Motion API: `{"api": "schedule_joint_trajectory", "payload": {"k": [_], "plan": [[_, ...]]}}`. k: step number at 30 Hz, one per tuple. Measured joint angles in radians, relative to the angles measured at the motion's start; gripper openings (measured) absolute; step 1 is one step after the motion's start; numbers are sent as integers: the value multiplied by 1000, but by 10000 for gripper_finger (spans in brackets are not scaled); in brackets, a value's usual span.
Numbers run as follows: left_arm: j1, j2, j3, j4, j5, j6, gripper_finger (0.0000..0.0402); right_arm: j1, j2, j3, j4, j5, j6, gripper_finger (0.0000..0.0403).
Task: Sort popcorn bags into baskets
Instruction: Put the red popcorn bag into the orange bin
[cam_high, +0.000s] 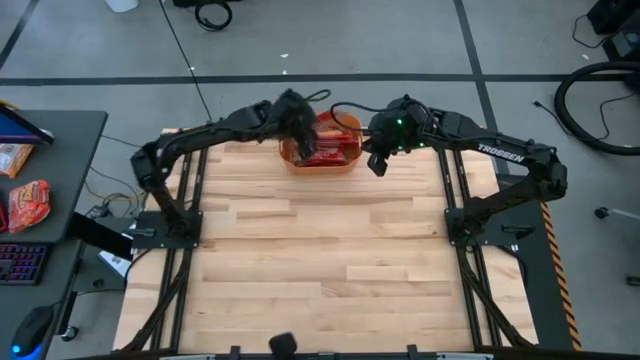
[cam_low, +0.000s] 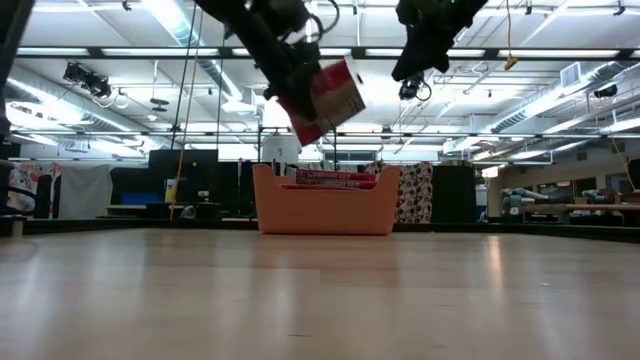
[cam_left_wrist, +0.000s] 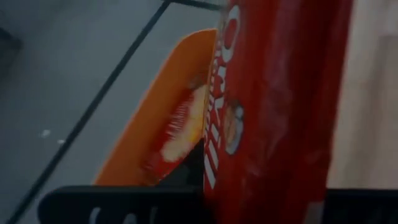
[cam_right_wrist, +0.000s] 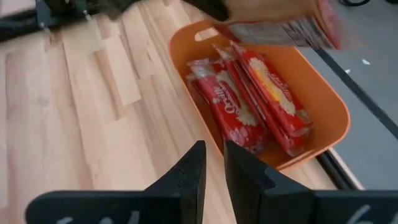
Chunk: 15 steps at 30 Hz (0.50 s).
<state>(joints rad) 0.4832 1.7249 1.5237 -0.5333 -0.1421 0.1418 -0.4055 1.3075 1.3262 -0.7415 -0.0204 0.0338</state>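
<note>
Left gripper (cam_low: 300, 85) hangs above the orange tub (cam_high: 320, 158), clamped on 1 red popcorn bag (cam_low: 328, 98), tilted, clear of the rim. Its fingers are hidden behind the bag in the left wrist view. Right gripper (cam_right_wrist: 213, 168) hovers just beside the tub, fingers nearly together with a narrow gap, holding nothing. Several packed bags (cam_right_wrist: 249, 102) lie on edge inside the tub; exact count unclear, since the held bag covers part of them. The tub sits at the far edge of the pale wood-plank table (cam_high: 330, 260). Grey floor around; ceiling strip lights (cam_low: 560, 95) behind.
</note>
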Motion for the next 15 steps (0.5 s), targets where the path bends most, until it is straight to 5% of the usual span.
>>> {"api": "schedule_joint_trajectory", "payload": {"k": [10,15], "plan": [[38,220,133,-25,-88,245,38,3,-3,0,-35,-31,16,63],[35,271,133,-81,-98,342,83,18,-3,0,-62,-28,42,63]]}}
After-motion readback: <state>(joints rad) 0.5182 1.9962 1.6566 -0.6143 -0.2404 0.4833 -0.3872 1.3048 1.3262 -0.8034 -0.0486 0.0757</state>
